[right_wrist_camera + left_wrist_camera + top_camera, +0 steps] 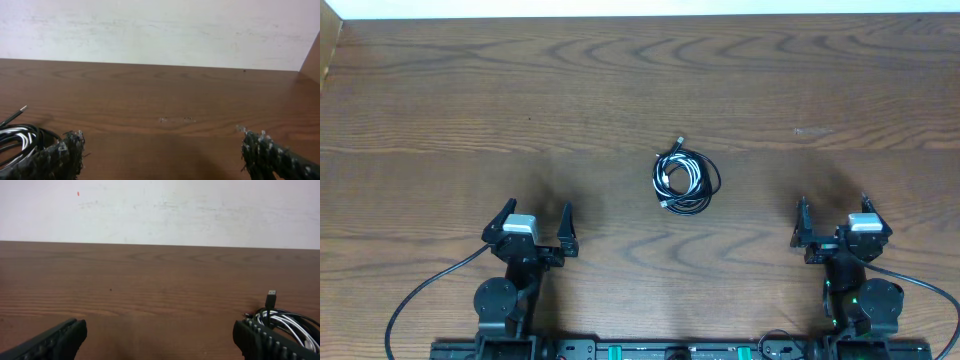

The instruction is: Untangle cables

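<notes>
Wood-grain table (620,90) fills the overhead view, and a pale wall (160,210) closes the background in both wrist views.

The cables (685,177) lie as one compact coil slightly right of frame centre. Black loops are wound together with a white cord (672,172). One small plug end (680,141) projects from the top of the bundle.

The left gripper (538,210) sits in the lower left of the overhead frame, and the right gripper (833,205) sits in the lower right. The coil lies between them, higher in the frame and well apart from both. Each gripper has its jaws spread wide, with bare table between the fingers and nothing held. A thicker black wire (420,290) runs from the left gripper toward the lower left corner.

In the left wrist view, the coil appears at the lower right edge, partly hidden behind one finger, and a black plug stands upright above it. In the right wrist view, the coil appears at the lower left edge, again partly behind a finger, and a thin end points to the upper right.
</notes>
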You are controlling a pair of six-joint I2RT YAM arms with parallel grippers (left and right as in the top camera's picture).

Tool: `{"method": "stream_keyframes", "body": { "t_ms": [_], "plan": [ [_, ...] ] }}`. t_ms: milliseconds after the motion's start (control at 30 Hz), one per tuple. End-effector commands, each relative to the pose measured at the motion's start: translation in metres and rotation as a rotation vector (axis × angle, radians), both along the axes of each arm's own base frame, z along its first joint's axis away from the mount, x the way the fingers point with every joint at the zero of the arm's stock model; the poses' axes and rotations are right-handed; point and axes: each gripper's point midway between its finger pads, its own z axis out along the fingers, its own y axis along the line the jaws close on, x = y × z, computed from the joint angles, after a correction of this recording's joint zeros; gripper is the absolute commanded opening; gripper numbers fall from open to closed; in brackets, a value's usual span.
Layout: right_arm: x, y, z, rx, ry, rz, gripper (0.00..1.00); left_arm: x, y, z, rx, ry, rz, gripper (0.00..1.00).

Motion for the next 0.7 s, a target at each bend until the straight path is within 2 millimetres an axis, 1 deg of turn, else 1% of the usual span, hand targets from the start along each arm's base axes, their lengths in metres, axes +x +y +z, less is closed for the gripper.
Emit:
{"method": "stream_keyframes", "body": {
  "t_ms": [0,533,667],
  "plan": [
    [-0.0003,-0.0037,-0.0006,-0.013,0.0,-0.018,0.99,-0.0007,-0.0007,-0.0161,0.009,0.046,-0.006,0.98],
    [-0.0003,-0.0037,-0.0005,-0.012,0.0,-0.018,0.99,-0.0007,-0.0007,-0.016,0.009,0.045,-0.006,0.98],
    [-0.0003,-0.0037,-0.0006,-0.013,0.0,-0.018,0.99,0.0003,0.0063,-0.015,0.036,0.038,0.033,0.98]
  ]
}}
